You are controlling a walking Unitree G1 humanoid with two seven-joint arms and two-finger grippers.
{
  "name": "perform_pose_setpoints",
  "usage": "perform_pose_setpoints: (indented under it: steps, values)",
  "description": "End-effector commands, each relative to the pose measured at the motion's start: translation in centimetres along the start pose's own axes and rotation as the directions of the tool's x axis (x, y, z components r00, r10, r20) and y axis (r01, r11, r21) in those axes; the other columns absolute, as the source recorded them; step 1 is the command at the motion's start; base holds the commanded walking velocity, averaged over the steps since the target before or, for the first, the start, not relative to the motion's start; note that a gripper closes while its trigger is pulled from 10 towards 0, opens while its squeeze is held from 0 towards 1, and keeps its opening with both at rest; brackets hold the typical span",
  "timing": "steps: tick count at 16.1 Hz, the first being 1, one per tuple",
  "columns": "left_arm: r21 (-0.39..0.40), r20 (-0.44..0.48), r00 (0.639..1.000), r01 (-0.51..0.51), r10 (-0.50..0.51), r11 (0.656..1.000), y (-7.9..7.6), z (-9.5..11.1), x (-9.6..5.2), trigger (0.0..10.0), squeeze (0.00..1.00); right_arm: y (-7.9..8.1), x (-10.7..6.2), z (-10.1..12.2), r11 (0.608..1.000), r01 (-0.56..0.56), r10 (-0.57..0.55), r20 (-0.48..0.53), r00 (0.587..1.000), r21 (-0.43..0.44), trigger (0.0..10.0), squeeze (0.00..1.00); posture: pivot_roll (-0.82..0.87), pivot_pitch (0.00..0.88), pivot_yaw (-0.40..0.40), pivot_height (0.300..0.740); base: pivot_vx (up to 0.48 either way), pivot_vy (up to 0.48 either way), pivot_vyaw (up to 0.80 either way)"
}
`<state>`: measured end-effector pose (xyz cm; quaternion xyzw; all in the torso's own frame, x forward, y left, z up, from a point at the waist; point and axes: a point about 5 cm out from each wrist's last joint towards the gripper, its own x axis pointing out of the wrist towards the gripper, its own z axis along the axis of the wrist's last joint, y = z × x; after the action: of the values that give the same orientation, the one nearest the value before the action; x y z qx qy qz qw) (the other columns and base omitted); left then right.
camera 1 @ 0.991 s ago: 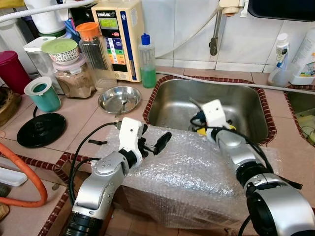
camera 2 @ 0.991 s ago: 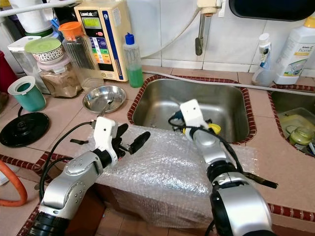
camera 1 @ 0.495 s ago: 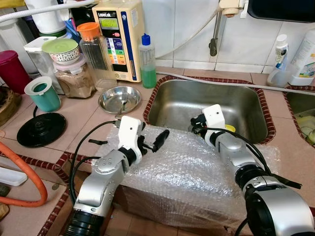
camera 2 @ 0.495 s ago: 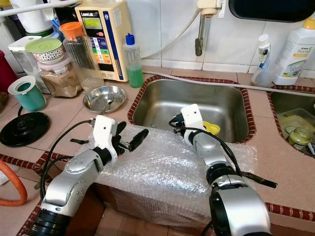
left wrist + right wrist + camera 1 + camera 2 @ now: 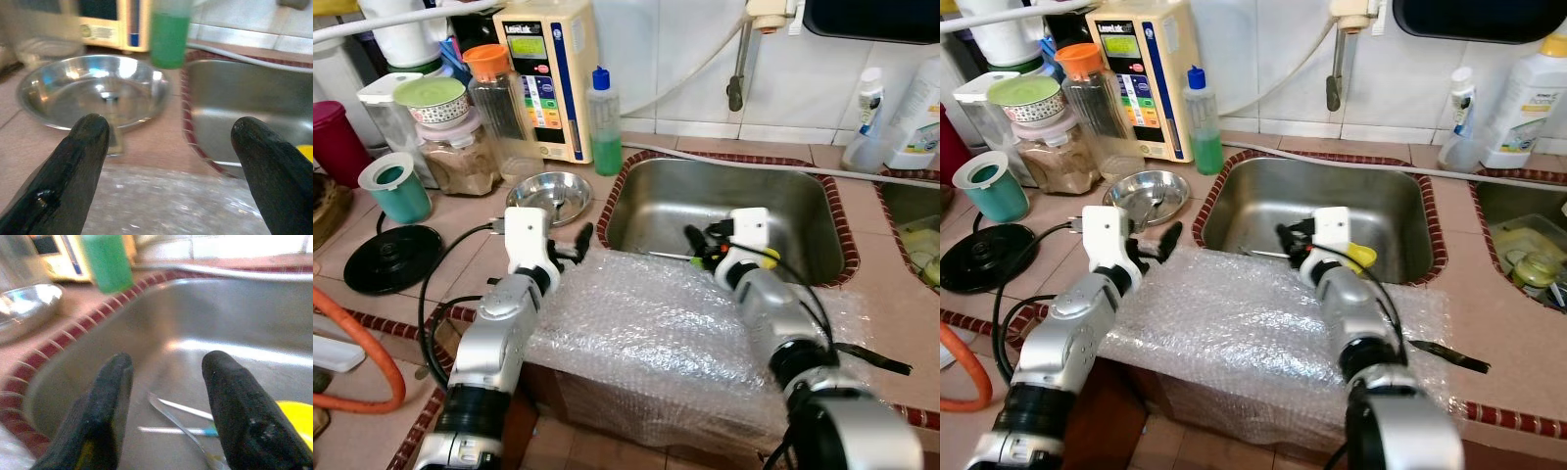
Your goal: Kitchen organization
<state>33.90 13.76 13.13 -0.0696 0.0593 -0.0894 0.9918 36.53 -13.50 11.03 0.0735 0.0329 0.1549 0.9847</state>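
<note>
On a pink-tiled kitchen counter edged in dark red mosaic, a large sheet of bubble wrap point(image 5: 675, 333) drapes over the near edge, hiding whatever lies beneath it. A slim dark object point(image 5: 1449, 354) rests on the wrap's right side, too small to identify.

The left gripper point(image 5: 570, 245) hovers above the wrap's far left corner, its two black fingers point(image 5: 83, 161) spread wide and holding nothing. Just beyond it sits a shallow steel bowl point(image 5: 548, 196) with a utensil inside, hard to make out.

The right gripper point(image 5: 700, 245) reaches over the near rim of the stainless steel sink point(image 5: 803, 211), its fingers point(image 5: 110, 401) parted moderately and empty, not touching anything. In the right wrist view, thin cutlery point(image 5: 178, 423) lies crossed on the sink floor below it, blurred, beside a yellow object point(image 5: 293, 418) that is cut off by the frame.

To the left are a black round base point(image 5: 389, 258) with a cord, a teal cup point(image 5: 396, 186) and an orange hose point(image 5: 362, 377). Against the tiled wall stand a jar of brown powder point(image 5: 460, 157) topped with a green-lidded bowl, a clear bottle with an orange cap point(image 5: 499, 98), a cream water ionizer point(image 5: 546, 73) and a green soap bottle point(image 5: 604, 122). A tap pipe point(image 5: 736, 73) hangs above the sink. White bottles point(image 5: 1528, 83) stand far right, partly cut off.
</note>
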Motion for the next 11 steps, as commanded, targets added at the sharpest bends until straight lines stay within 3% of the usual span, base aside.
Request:
perform_pose_setpoints:
  steps: [1, 2, 6, 7, 8, 9, 11]
  values:
    - [-0.016, 0.016, 0.998, -0.064, 0.064, 0.998, 1.2, 0.5, 0.2, 10.0, 1.0, 0.8, 0.1, 0.9, 0.999, -0.031, 0.03, 0.048, 0.998, 0.027, 10.0, 1.0, 0.05, 0.0, 0.088, 0.74, 0.0, 0.0, 0.0]
    - [-0.036, 0.023, 0.993, -0.116, 0.117, 0.993, 1.9, 0.6, 0.5, 10.0, 1.0, 2.0, -0.8, 1.4, 0.996, -0.076, 0.072, 0.085, 0.994, 0.044, 10.0, 1.0, 0.02, 0.0, 0.09, 0.74, 0.0, 0.0, 0.0]
    - [-0.048, -0.007, 0.986, -0.167, 0.167, 0.985, 2.6, -0.2, 0.9, 10.0, 1.0, 3.9, -3.1, 2.3, 0.984, -0.178, 0.175, 0.107, 0.979, 0.028, 10.0, 1.0, 0.0, 0.0, 0.091, 0.74, 0.0, 0.0, 0.0]
    - [-0.048, -0.023, 0.985, -0.171, 0.17, 0.984, 2.6, -0.5, 1.0, 10.0, 1.0, 4.5, -3.7, 2.6, 0.974, -0.223, 0.219, 0.103, 0.97, 0.028, 10.0, 0.83, -0.01, 0.0, 0.09, 0.74, 0.0, 0.0, 0.0]
    - [-0.062, -0.027, 0.986, -0.168, 0.167, 0.984, 2.5, -0.6, 1.3, 10.0, 0.78, 5.5, -4.7, 3.2, 0.955, -0.294, 0.288, 0.099, 0.953, 0.05, 10.0, 0.0, -0.01, 0.0, 0.092, 0.74, 0.0, 0.0, 0.0]
    - [-0.058, -0.032, 0.986, -0.166, 0.165, 0.984, 2.4, -0.7, 1.4, 10.0, 0.0, 5.9, -5.4, 3.3, 0.945, -0.323, 0.318, 0.084, 0.944, 0.053, 10.0, 0.0, -0.01, 0.0, 0.092, 0.74, 0.0, 0.0, 0.0]
    - [-0.066, -0.05, 0.986, -0.163, 0.16, 0.984, 2.2, -0.9, 1.9, 10.0, 0.0, 6.4, -6.5, 2.9, 0.921, -0.385, 0.384, 0.027, 0.923, 0.059, 10.0, 0.0, -0.03, 0.0, 0.095, 0.74, 0.0, 0.0, 0.0]
